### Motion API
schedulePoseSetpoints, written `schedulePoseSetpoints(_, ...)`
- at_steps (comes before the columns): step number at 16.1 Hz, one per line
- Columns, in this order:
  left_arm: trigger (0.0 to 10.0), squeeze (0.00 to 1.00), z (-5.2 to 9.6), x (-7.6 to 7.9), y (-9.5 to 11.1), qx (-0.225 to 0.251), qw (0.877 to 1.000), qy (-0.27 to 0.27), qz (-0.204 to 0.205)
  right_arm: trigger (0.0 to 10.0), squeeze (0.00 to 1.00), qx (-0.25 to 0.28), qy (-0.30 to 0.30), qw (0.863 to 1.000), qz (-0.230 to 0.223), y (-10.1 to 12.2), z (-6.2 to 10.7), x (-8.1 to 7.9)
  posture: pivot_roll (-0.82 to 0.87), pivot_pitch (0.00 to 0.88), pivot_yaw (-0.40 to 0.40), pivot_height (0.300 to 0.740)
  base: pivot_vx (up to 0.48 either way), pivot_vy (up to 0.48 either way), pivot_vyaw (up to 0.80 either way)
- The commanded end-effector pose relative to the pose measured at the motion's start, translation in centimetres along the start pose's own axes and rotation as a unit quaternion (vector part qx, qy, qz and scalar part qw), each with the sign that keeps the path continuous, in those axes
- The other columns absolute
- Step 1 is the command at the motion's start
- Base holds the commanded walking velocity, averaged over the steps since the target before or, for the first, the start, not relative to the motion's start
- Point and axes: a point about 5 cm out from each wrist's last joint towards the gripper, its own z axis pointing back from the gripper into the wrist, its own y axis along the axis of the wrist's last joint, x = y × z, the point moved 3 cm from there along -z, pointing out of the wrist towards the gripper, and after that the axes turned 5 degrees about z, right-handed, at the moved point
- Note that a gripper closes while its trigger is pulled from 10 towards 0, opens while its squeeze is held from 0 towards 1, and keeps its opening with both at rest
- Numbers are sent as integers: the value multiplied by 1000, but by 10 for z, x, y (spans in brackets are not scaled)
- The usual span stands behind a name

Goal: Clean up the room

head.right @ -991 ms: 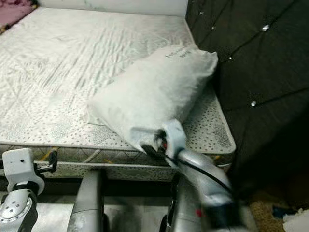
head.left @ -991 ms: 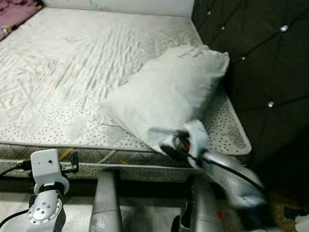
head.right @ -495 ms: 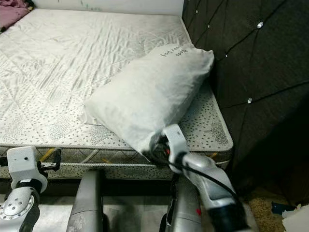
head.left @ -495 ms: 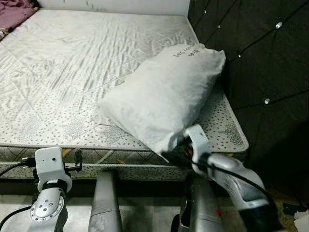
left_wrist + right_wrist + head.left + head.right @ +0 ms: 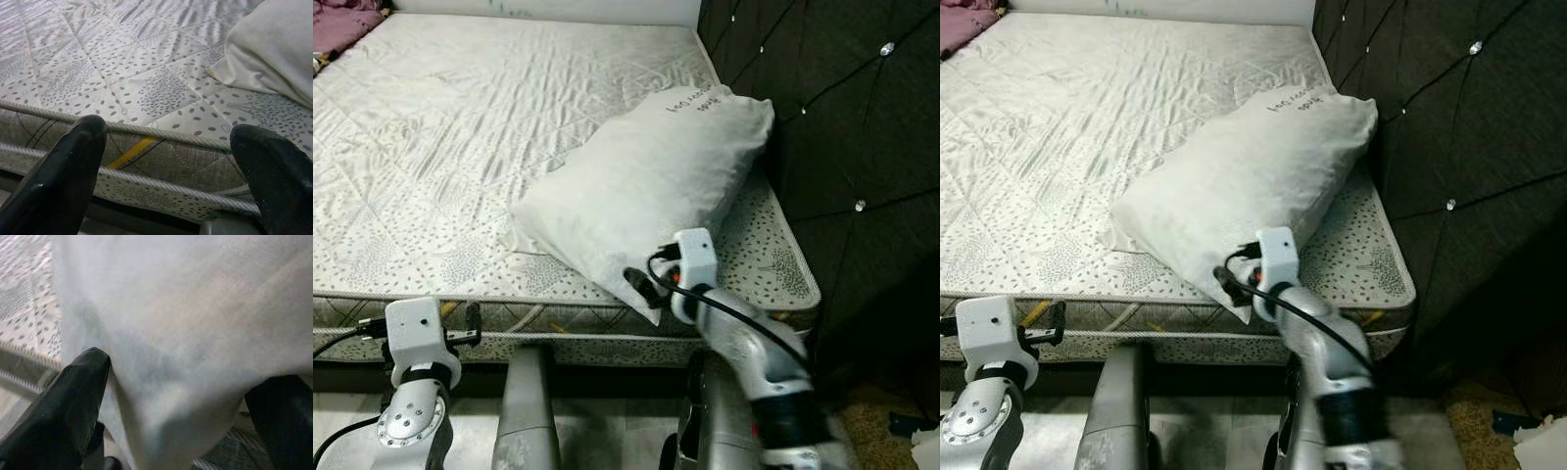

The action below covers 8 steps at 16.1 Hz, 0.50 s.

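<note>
My right gripper at the pillow's near corner

The pillow is soft, light and baggy, lying on the bed ahead of my fingers; they stand apart around its corner, the best hold. A second ago my wrist sat lower. My left gripper hangs open below the mattress edge.

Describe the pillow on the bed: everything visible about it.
The pillow is a plump, off-white cloth pillow with dark lettering near its far corner. It lies diagonally on the bare quilted mattress, its far end against the dark tufted headboard, its near corner overhanging the mattress edge. The right gripper has its fingers spread, open, around that near corner.
</note>
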Motion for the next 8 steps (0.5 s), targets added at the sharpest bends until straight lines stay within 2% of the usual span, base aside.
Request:
schedulePoseSetpoints(1, 10000, 0, -1, 2, 2, 1, 1000, -1, 0, 10000, 0, 15, -14, 1000, -7, 10, -3, 1, 153, 24, -40, 520, 0, 0, 0)
schedulePoseSetpoints(2, 10000, 0, -2, 2, 3, 2, 1000, 0, 2, 980, 0, 24, -11, 999, -24, 15, -8, -5, 157, 23, -42, 520, 0, 0, 0)
schedulePoseSetpoints(3, 10000, 0, -2, 2, 3, 3, 1000, 2, 4, 0, 0, 33, -11, 999, -32, 21, -13, -9, 164, 23, -46, 520, 0, 0, 0)
schedulePoseSetpoints(6, 10000, 0, -1, 1, 4, 4, 1000, 7, 7, 0, 0, 43, -34, 997, -46, 28, -19, -2, 173, 22, -52, 520, 0, 0, 0)
schedulePoseSetpoints(8, 10000, 0, -1, 0, 3, 3, 1000, 10, 11, 0, 0, 42, -64, 995, -56, 27, -19, 14, 170, 17, -52, 520, 0, 0, 0)
